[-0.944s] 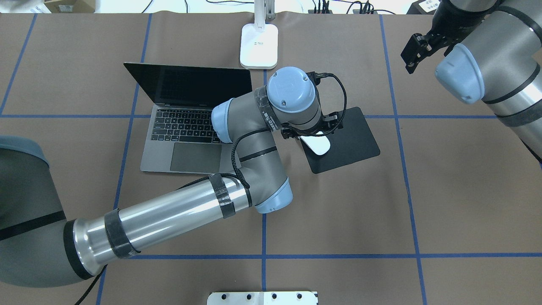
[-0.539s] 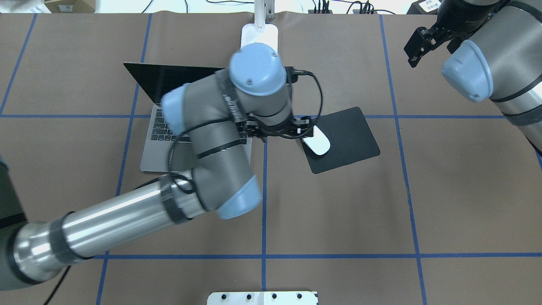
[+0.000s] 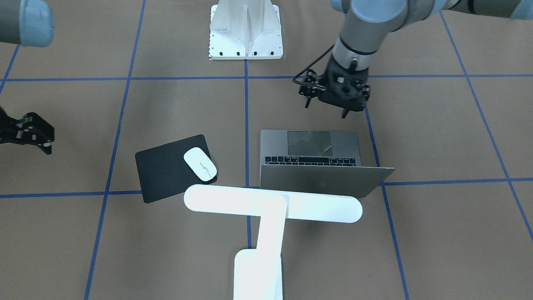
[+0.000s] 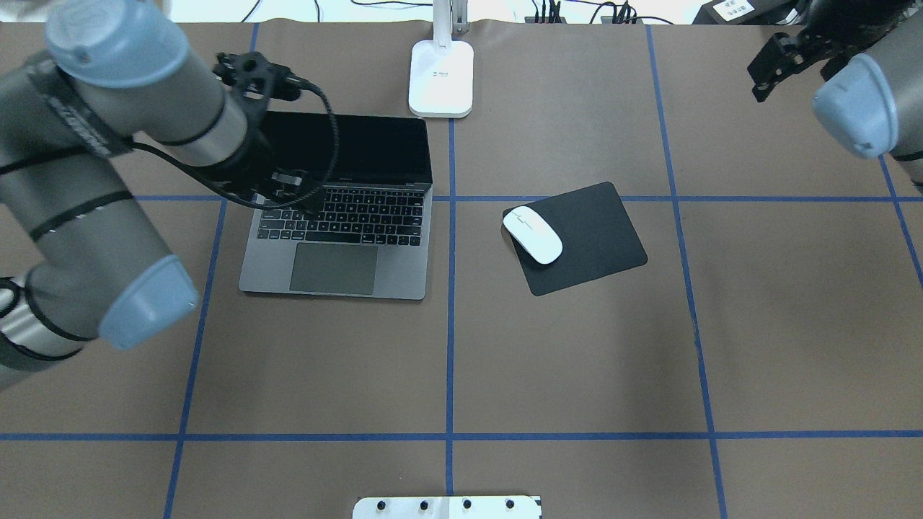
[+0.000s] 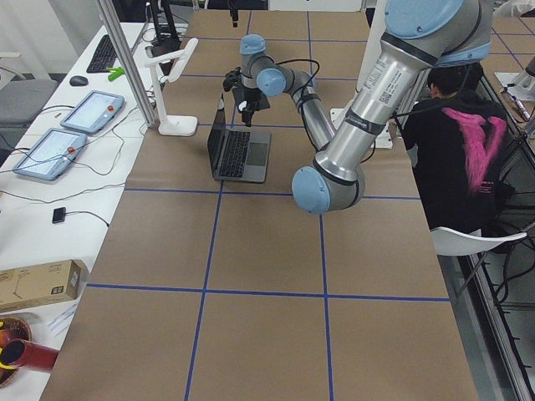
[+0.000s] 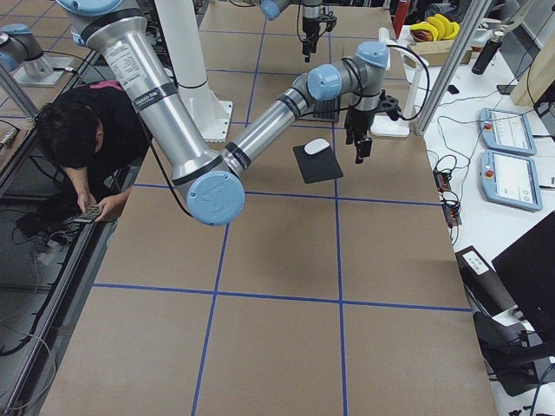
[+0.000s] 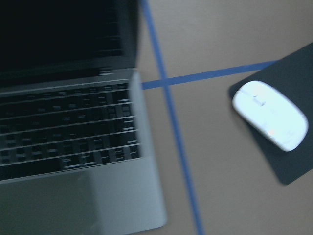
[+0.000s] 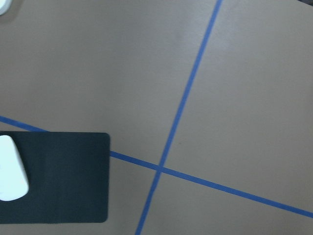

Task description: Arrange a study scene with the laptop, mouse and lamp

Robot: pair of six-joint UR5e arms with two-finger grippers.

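Laptop (image 3: 310, 146): 1, grey, lid open, on the desk (image 3: 437, 233), seen from the front; 1 white mouse (image 3: 200, 164) on 1 black pad (image 3: 162, 175); 1 T-shaped lamp (image 3: 272, 204). Left claw (image 3: 325, 109) hovers, fingers apart. Overhead, right claw (image 4: 766, 68): cannot tell its state.

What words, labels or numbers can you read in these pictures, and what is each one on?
No text is legible.
On the lamp base: small dark print, too small to read.
On the laptop keys: legends too small to read.
On the left arm band: lettering, blurred.
On the white label at the table's far edge: unreadable.
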